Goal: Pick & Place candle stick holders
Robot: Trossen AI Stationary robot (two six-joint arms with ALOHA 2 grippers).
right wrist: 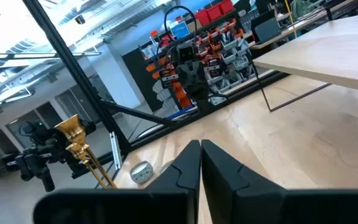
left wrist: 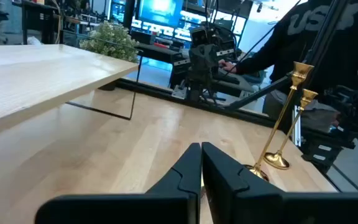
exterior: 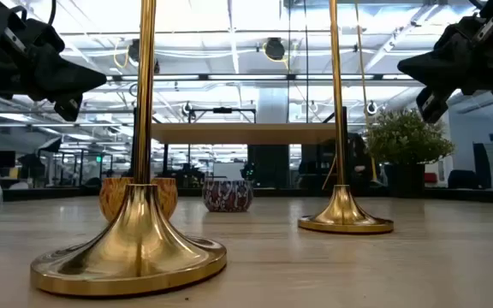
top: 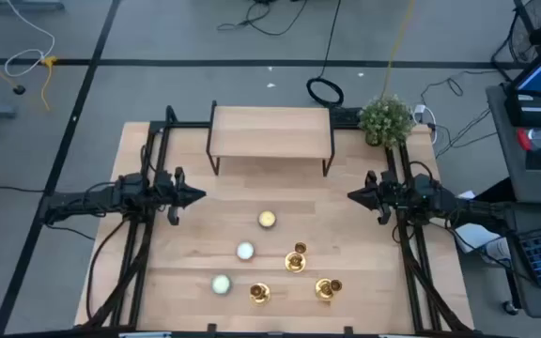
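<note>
The wooden table point(top: 195, 282) fills the middle of the high view. At its far edge stands a low wooden shelf point(top: 270, 130) on thin black legs, and a small green plant point(top: 385, 118) is at the far right corner.

The left arm waits over the left side of the table. Its left pincer point(top: 195, 196) is fully closed, the two fingers pressed together, and it holds nothing. The right arm waits over the right side in the same way. The right pincer point(top: 353, 195) is also fully closed and holds nothing. Both pincers hang above the table surface and touch no object.

The three gold candle stick holders point(top: 296, 260) stand upright on the near part of the table, right of the middle: one is behind, and the other two are nearer the front edge, apart from each other.

Three round disc candles lie to their left in a diagonal row: a yellowish candle point(top: 267, 220), a white candle point(top: 245, 251) and a greenish candle point(top: 221, 284).
</note>
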